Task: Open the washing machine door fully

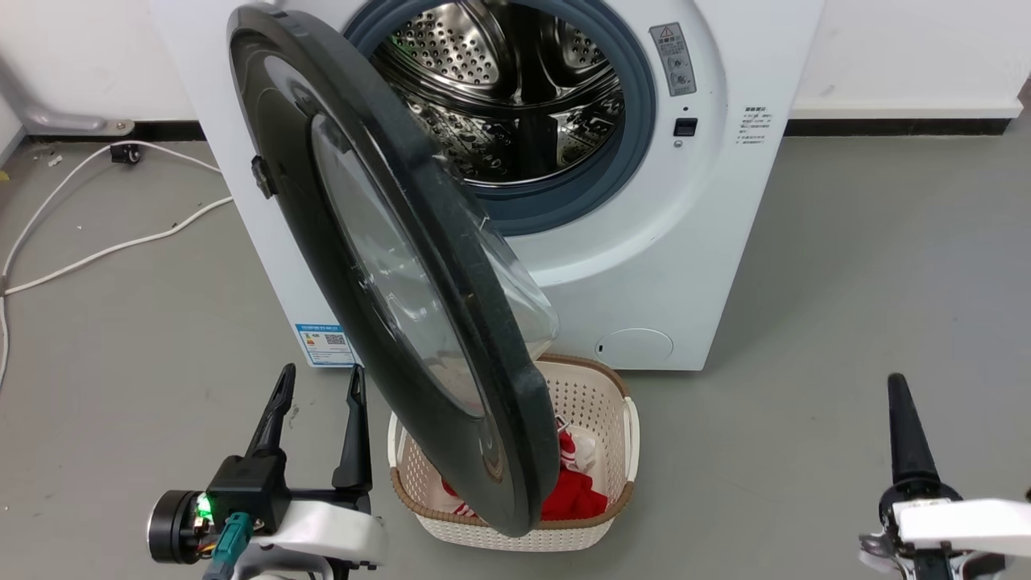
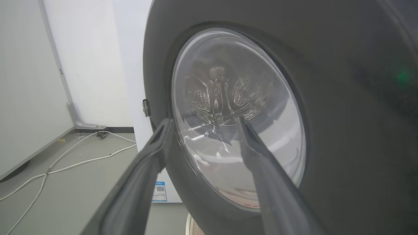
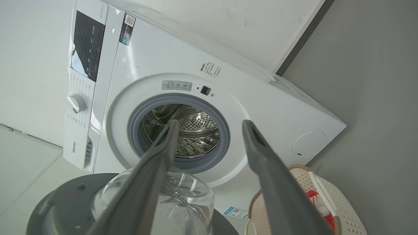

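The washing machine door [image 1: 378, 266] stands swung out from the washing machine [image 1: 693, 242], hinged at the machine's left side and seen at a slant from the head view. It is a broad round disc with a glossy black rim. Its lower edge hangs over a cream laundry basket [image 1: 600, 403] on the floor. The clear glass bowl [image 1: 523, 298] at its centre bulges out from the door's inner face, smooth and rounded. A small dark latch [image 1: 259, 177] juts from the door's outer edge.

Behind the door, the round opening of the white box-shaped machine is uncovered. A grey-blue rubber seal [image 1: 640, 121] rings the steel drum [image 1: 515, 97], whose shiny wall is studded with small holes. Low on the front panel sit a blue label sticker [image 1: 326, 345] and a round flap [image 1: 636, 345].

The left gripper [image 1: 320, 372] is at the lower left of the head view with its two long dark tapered fingers spread apart, holding nothing. It is just beside the door's outer face, and the left wrist view looks through the glass at the drum. Whether a fingertip touches the door cannot be told.

The right gripper [image 3: 210, 122] is well apart from the door. Its fingers are parted and empty, pointing toward the drum opening.

The basket has perforated plastic walls and a brown rim, and holds red cloth [image 1: 576, 495]. A thin white cable [image 1: 121, 242] curls across the matte grey floor [image 1: 846, 282].
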You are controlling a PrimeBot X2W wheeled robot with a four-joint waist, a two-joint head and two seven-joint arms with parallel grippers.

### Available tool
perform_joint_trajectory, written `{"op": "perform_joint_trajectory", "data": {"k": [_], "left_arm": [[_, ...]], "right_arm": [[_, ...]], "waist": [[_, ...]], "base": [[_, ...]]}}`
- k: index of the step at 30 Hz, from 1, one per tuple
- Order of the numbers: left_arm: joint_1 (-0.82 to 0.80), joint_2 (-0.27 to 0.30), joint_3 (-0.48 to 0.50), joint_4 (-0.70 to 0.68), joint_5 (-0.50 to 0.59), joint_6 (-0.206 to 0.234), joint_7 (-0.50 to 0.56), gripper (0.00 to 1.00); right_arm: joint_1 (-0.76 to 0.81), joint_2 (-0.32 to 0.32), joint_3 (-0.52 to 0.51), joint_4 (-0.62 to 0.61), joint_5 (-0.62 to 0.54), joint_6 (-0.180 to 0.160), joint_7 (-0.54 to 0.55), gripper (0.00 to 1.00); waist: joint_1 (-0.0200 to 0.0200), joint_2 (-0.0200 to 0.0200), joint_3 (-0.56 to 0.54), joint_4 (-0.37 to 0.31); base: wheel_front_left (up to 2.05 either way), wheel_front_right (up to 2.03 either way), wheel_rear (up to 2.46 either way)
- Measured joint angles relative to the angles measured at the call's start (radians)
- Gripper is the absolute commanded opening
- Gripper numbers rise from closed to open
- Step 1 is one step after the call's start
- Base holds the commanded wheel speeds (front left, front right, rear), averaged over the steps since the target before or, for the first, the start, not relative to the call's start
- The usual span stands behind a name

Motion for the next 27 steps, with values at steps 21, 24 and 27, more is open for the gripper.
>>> {"op": "perform_joint_trajectory", "data": {"k": [21, 24, 27], "left_arm": [[0.004, 0.000, 0.017, 0.000, 0.015, -0.007, 0.000, 1.00], [0.004, 0.000, 0.016, 0.000, 0.015, -0.007, 0.000, 1.00], [0.004, 0.000, 0.016, 0.000, 0.016, -0.009, 0.000, 1.00]], "right_arm": [[0.160, 0.138, -0.147, -0.344, -1.305, 0.000, 0.007, 1.00], [0.171, 0.139, -0.129, -0.290, -1.297, 0.000, 0.006, 1.00], [0.170, 0.139, -0.125, -0.254, -1.288, 0.000, 0.000, 1.00]], "waist": [[0.0000, 0.0000, 0.004, -0.012], [0.0000, 0.0000, 0.004, -0.012], [0.0000, 0.0000, 0.003, -0.012]], "base": [[0.00, 0.00, 0.00], [0.00, 0.00, 0.00], [0.00, 0.00, 0.00]]}}
